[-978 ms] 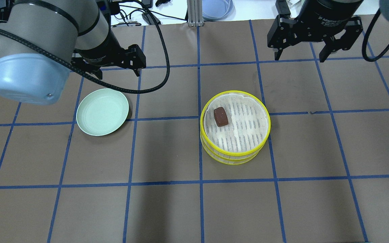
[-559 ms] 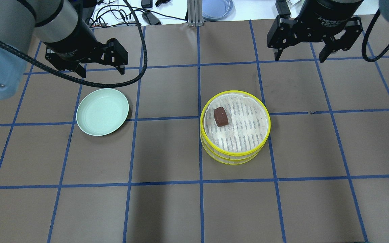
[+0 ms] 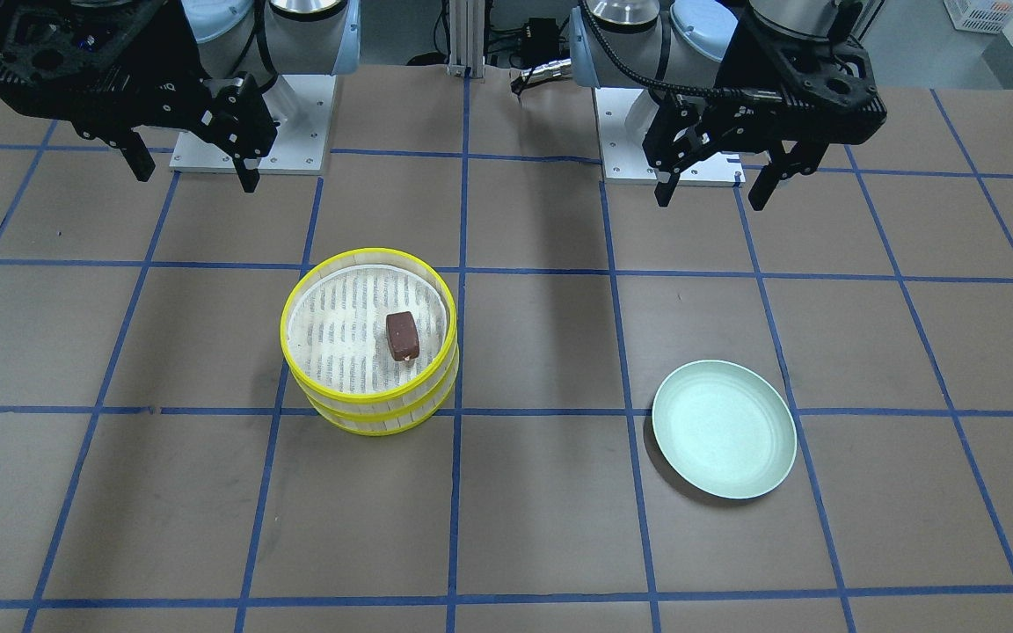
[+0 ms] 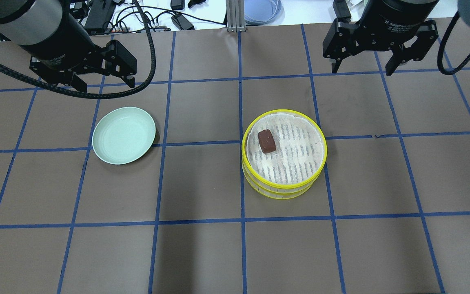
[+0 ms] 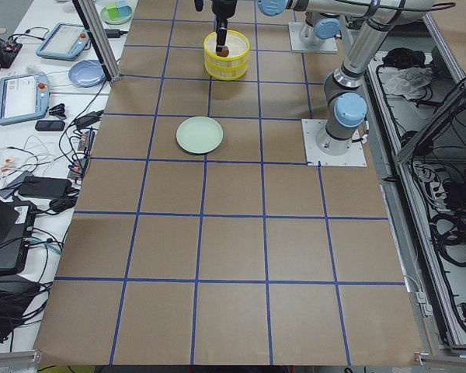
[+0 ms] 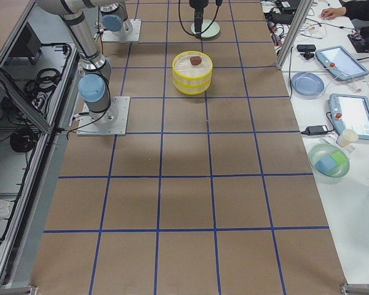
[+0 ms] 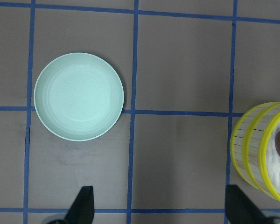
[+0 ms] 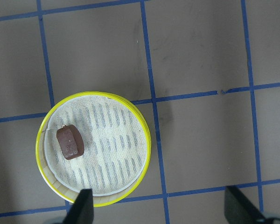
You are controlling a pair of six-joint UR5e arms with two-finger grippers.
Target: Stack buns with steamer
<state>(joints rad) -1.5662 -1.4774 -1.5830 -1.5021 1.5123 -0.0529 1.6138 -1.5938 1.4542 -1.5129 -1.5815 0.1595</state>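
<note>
The steamer (image 4: 296, 161) stands as two stacked trays in the right half of the counter (image 4: 202, 183), well in from every edge. The brown bun (image 4: 267, 141) lies in the top tray, close to the rim on the plate's side. The white bun shows in no view. It may sit under the top tray, but I cannot tell, and if it does not, the stack is one bun short.

The top tray looks slightly off-centre on the lower one, and its liner curls at the rim. A sideways knock could slide it off or tip the bun out over the near rim. Such a knock would most likely come from a low sweep of an arm.

The right hand (image 4: 362, 70) hangs high on the steamer's side, fingers apart and holding nothing. The left hand (image 4: 106, 85) is likewise spread and bare, above the green plate (image 4: 123, 135) in the left half. Its looped cable (image 4: 149, 49) hangs low enough, I judge, to snag if the arm swings across.

The counter is matte brown, gridded with blue tape (image 4: 157, 223) and lightly scuffed. A metal post (image 4: 232, 14) rises at the operators' edge. Beyond it, a white bench (image 6: 363, 184) carries pendants, cables and dishes.
</note>
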